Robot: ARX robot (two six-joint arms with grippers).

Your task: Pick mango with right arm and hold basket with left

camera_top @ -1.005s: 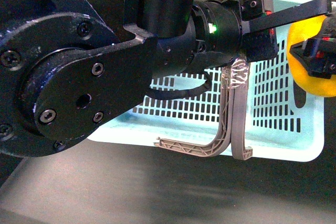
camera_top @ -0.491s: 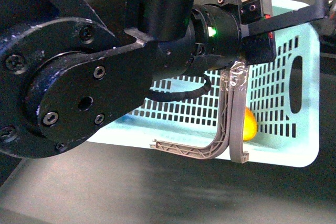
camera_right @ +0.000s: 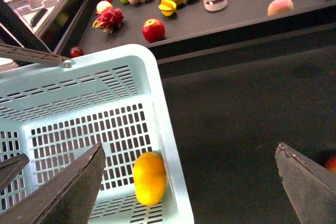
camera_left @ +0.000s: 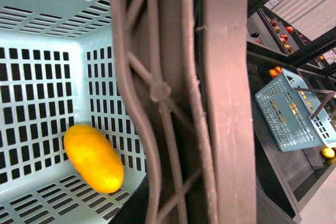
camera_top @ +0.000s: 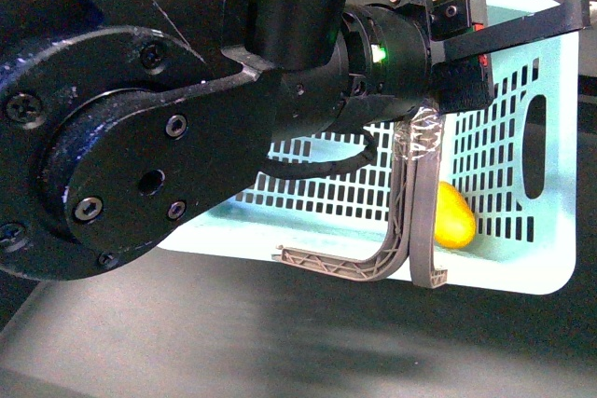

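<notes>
Most of the front view is taken up by the left arm (camera_top: 140, 165), a black bulk with bolted round joints and a small green light near its wrist. Behind it we see the basket (camera_top: 558, 184) (camera_left: 31, 77) (camera_right: 163, 129), light teal with slotted walls, its open side turned partly toward the front camera.

Its two grey-brown handles (camera_top: 410, 221) (camera_left: 220, 103) stand side by side, bound together near the top with clear tape (camera_top: 420, 132). They run up into the left gripper (camera_top: 471, 58), which is clamped around them. In the left wrist view, the handles fill the middle of the picture at very close range.

The right gripper (camera_right: 189, 146) shows only in its own wrist view. Its two dark fingers (camera_right: 79, 192) are spread wide with nothing between them, and it hangs above the basket's rim and the dark surface (camera_right: 236, 119) beside it.

We find the mango (camera_top: 454, 216) (camera_left: 93, 158) (camera_right: 149, 178) inside the basket. It lies on the slotted floor close to a corner, just beside a side wall, and no gripper touches it.

Farther off, the right wrist view shows a dark shelf (camera_right: 236, 9) with loose fruit on it, including a red apple (camera_right: 153, 30) and a dragon fruit (camera_right: 107, 18). A second basket (camera_left: 291, 114) shows in the left wrist view, well apart from the first.
</notes>
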